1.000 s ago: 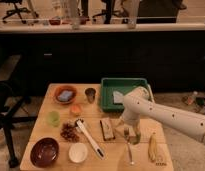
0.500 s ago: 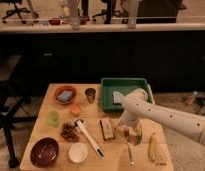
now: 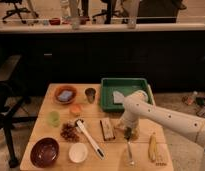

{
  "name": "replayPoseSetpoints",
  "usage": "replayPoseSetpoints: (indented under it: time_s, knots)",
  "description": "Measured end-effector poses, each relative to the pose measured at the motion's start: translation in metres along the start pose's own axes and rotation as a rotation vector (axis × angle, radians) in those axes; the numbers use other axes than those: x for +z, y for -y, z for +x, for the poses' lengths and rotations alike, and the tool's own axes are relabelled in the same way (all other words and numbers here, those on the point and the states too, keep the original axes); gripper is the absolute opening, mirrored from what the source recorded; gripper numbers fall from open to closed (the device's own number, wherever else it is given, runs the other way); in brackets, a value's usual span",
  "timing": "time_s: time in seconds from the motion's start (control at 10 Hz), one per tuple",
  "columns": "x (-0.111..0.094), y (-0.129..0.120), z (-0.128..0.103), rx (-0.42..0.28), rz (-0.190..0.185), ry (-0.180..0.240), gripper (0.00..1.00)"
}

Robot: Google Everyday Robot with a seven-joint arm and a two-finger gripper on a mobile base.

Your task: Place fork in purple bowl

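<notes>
The slim silver fork lies on the wooden table near the front edge, right of centre, handle pointing toward the front. My gripper hangs just above the fork's tine end, at the end of the white arm that reaches in from the right. The dark purple bowl sits at the front left corner of the table, far from the gripper.
A white-handled utensil lies left of the fork. A small white bowl stands next to the purple bowl. A brown bar, a banana, an orange bowl, a dark cup and a green tray are also on the table.
The gripper has lowered slightly toward the fork's tine end. The fork and bowls have not moved.
</notes>
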Motion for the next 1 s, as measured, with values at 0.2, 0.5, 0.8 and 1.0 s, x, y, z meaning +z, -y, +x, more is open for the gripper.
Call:
replayPoseSetpoints:
  time_s: [0.2, 0.5, 0.8, 1.0]
  knots:
    - [0.001, 0.000, 0.000, 0.009, -0.013, -0.001, 0.80]
    - [-0.003, -0.003, 0.001, 0.019, -0.024, -0.018, 0.80]
    - [-0.017, -0.012, -0.005, 0.054, -0.018, -0.032, 0.80]
    - [-0.022, -0.019, -0.014, 0.061, -0.017, -0.023, 0.80]
